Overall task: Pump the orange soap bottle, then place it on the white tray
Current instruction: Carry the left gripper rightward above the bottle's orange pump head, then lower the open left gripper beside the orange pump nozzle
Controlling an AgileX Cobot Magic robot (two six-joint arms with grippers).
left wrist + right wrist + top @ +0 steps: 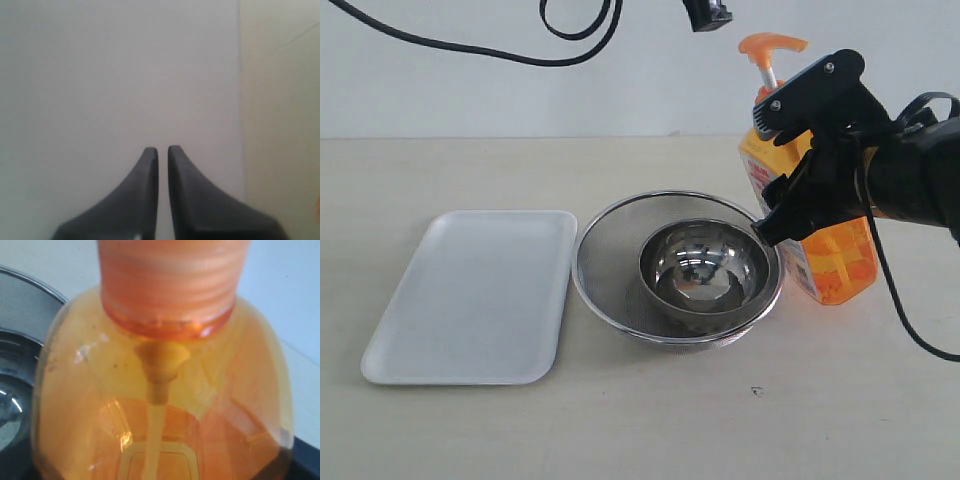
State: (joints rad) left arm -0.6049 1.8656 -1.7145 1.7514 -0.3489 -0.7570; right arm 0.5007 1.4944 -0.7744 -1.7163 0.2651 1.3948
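The strainer (610, 250) sits mid-tabletop (650, 430) with a bowl (705, 265) inside it. Left of the strainer lies the tray (470, 295); just right of it stands the soap bottle (835, 268).

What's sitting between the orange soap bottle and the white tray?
In the exterior view, a mesh strainer holding a steel bowl sits between the white tray and the orange soap bottle.

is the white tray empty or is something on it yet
Empty: the white tray shows only its bare surface. The orange soap bottle is on the other side of the steel strainer from it.
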